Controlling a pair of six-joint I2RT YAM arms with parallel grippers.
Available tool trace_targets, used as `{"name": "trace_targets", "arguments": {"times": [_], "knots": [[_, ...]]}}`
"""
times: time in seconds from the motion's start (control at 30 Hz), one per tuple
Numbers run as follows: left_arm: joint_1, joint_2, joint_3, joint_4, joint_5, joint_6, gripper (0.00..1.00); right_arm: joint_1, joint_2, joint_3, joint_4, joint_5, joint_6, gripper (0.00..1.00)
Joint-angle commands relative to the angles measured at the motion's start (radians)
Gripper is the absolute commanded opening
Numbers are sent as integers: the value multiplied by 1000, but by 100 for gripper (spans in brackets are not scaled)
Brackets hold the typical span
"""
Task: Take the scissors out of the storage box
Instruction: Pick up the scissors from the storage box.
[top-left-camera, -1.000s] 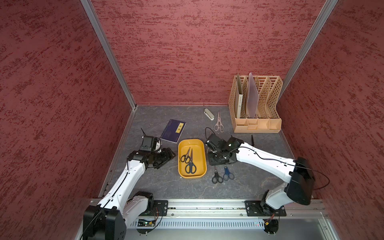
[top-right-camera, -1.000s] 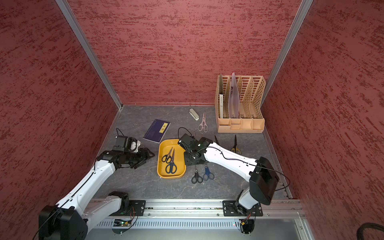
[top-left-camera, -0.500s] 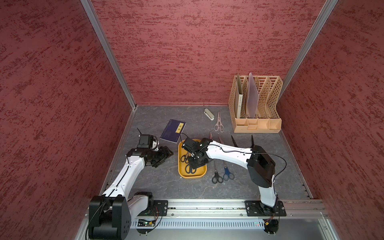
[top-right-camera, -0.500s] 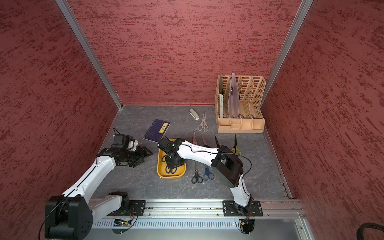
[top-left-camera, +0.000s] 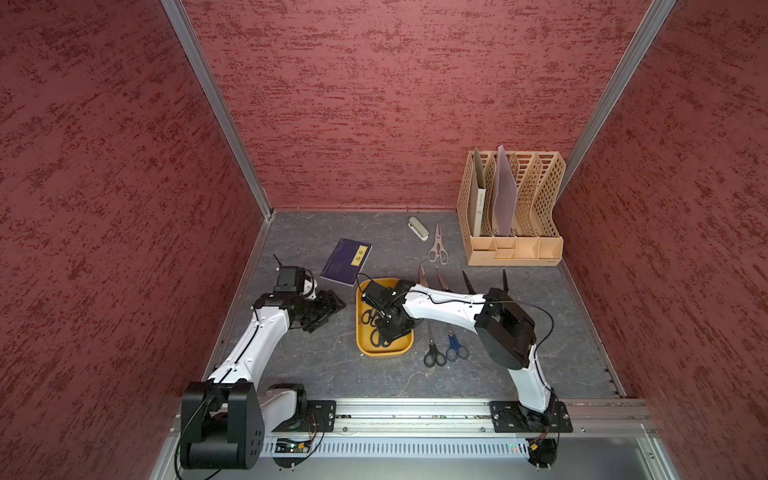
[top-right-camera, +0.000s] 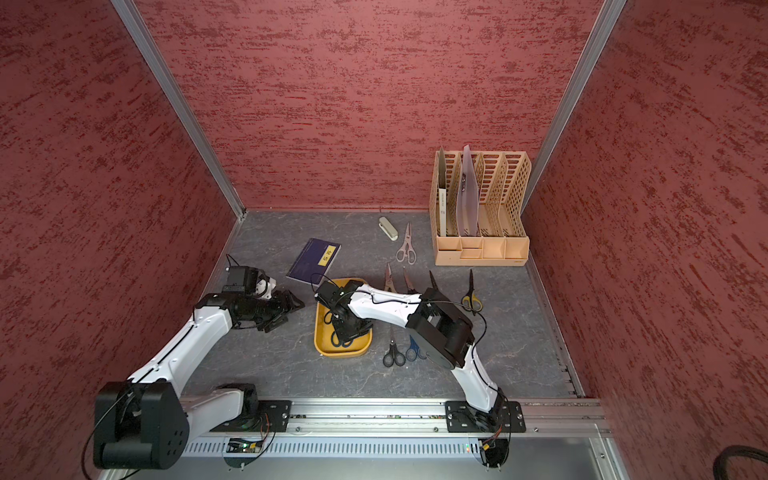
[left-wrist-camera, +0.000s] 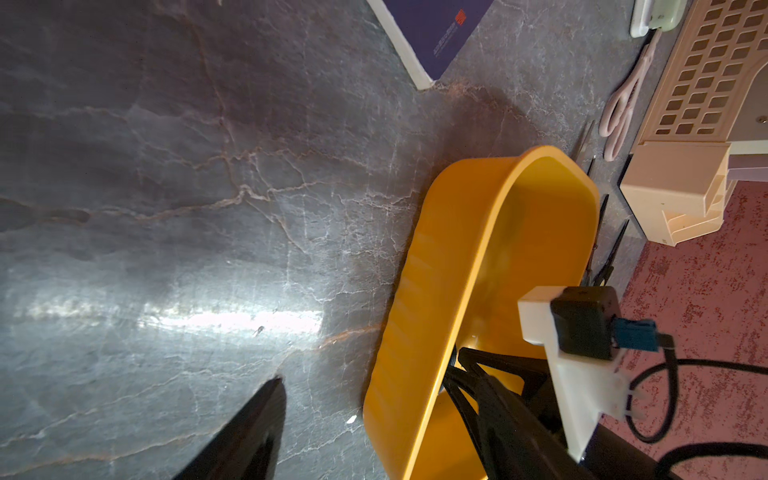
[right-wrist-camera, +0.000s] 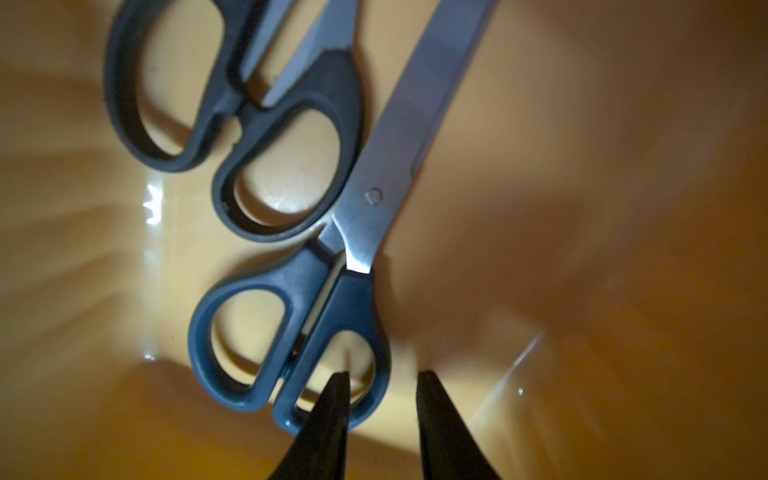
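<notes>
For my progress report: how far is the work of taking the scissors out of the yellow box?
Done: several pairs lie on the table, among them a black pair and a blue pair beside the storage box, and pinkish shears farther back. In hand: the open right end effector straddles a handle loop of the blue-handled pair inside, not yet closed. Left: that pair and the black-handled pair next to it.
</notes>
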Motion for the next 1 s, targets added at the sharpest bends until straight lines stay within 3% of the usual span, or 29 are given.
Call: {"name": "trace_targets", "arguments": {"times": [0.0,0.5,0.97], "knots": [[9,-4,23,5,13,21,76,0,23,30,2,53,-2,30],[17,-49,15,-18,7,12,76,-1,0,-18,-7,92,-42,0],[16,-114,-8,-27,14,-18,76,-4,-132,26,-66,179,-57,0]]}}
